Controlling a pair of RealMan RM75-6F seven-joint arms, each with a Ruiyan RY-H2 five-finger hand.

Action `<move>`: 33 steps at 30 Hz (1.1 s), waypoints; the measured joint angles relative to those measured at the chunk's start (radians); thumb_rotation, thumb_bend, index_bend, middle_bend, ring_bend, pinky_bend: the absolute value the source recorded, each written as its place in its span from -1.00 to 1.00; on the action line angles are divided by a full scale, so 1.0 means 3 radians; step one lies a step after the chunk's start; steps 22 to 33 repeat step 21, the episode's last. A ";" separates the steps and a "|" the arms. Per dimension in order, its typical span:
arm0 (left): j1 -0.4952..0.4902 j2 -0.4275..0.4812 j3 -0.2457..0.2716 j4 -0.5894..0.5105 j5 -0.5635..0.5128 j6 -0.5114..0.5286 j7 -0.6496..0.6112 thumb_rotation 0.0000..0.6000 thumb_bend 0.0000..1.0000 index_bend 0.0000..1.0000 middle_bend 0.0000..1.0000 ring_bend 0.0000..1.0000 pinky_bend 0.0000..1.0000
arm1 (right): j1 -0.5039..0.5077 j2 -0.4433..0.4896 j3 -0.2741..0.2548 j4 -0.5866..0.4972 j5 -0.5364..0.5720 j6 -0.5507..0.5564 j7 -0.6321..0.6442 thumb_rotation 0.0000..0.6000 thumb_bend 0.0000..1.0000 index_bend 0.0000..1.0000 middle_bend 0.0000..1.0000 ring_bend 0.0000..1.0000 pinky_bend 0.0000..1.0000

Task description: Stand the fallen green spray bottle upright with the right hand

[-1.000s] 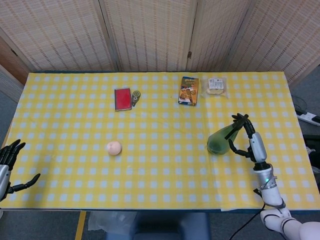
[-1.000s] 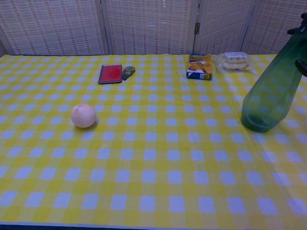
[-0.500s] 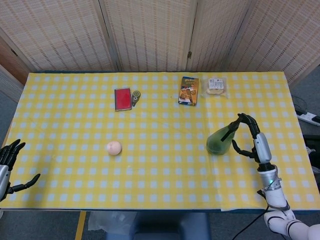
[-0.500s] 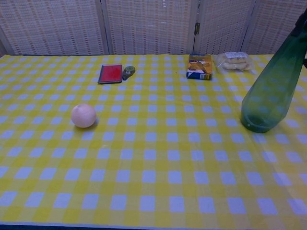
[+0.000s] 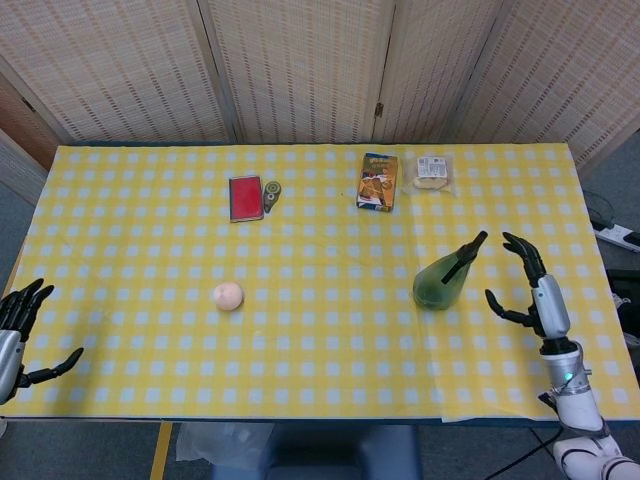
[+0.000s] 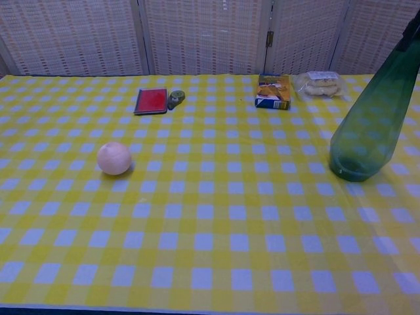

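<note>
Fingers spread and empty, the right hand [image 5: 533, 290] hangs just right of the green spray bottle [image 5: 444, 277], which stands upright near the table's [image 5: 320, 380] right edge. Likely light, slick plastic and top-heavy, it seems best gripped around its narrow neck. The left hand [image 5: 18, 330] rests open.

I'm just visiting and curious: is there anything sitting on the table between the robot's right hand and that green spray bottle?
Nothing visible. In the head view only bare checkered cloth lies between the right hand, open and apart from the bottle, and the green spray bottle, which stands upright on the table.
</note>
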 measured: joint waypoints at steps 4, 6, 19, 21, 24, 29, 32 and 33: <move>0.0003 -0.0011 -0.0004 -0.0011 -0.0001 0.0017 0.0092 0.07 -0.47 -1.00 -0.89 -0.88 -0.96 | -0.0124 0.0118 -0.0073 -0.0035 -0.0024 0.0065 -0.0286 1.00 -0.20 -1.00 -0.99 -0.86 -1.00; 0.0008 -0.0023 -0.0009 -0.0015 0.0004 0.0043 0.0156 0.08 -0.47 -1.00 -0.89 -0.88 -0.99 | -0.0177 0.0200 -0.0133 -0.0083 -0.0040 0.0059 -0.0517 1.00 -0.20 -0.99 -0.99 -0.91 -1.00; 0.0037 -0.0127 -0.0022 -0.0038 0.0043 0.0161 0.0579 0.06 -0.44 -1.00 -0.89 -0.88 -0.99 | -0.0585 0.1173 -0.0379 -0.2084 0.0355 -0.0268 -0.3552 1.00 -0.20 -1.00 -1.00 -1.00 -1.00; 0.0044 -0.0129 -0.0018 -0.0049 0.0032 0.0160 0.0607 0.06 -0.44 -1.00 -0.89 -0.88 -0.99 | -0.0636 0.1306 -0.0382 -0.2282 0.0420 -0.0299 -0.3704 1.00 -0.20 -1.00 -1.00 -1.00 -1.00; 0.0044 -0.0129 -0.0018 -0.0049 0.0032 0.0160 0.0607 0.06 -0.44 -1.00 -0.89 -0.88 -0.99 | -0.0636 0.1306 -0.0382 -0.2282 0.0420 -0.0299 -0.3704 1.00 -0.20 -1.00 -1.00 -1.00 -1.00; 0.0044 -0.0129 -0.0018 -0.0049 0.0032 0.0160 0.0607 0.06 -0.44 -1.00 -0.89 -0.88 -0.99 | -0.0636 0.1306 -0.0382 -0.2282 0.0420 -0.0299 -0.3704 1.00 -0.20 -1.00 -1.00 -1.00 -1.00; 0.0044 -0.0129 -0.0018 -0.0049 0.0032 0.0160 0.0607 0.06 -0.44 -1.00 -0.89 -0.88 -0.99 | -0.0636 0.1306 -0.0382 -0.2282 0.0420 -0.0299 -0.3704 1.00 -0.20 -1.00 -1.00 -1.00 -1.00; 0.0044 -0.0129 -0.0018 -0.0049 0.0032 0.0160 0.0607 0.06 -0.44 -1.00 -0.89 -0.88 -0.99 | -0.0636 0.1306 -0.0382 -0.2282 0.0420 -0.0299 -0.3704 1.00 -0.20 -1.00 -1.00 -1.00 -1.00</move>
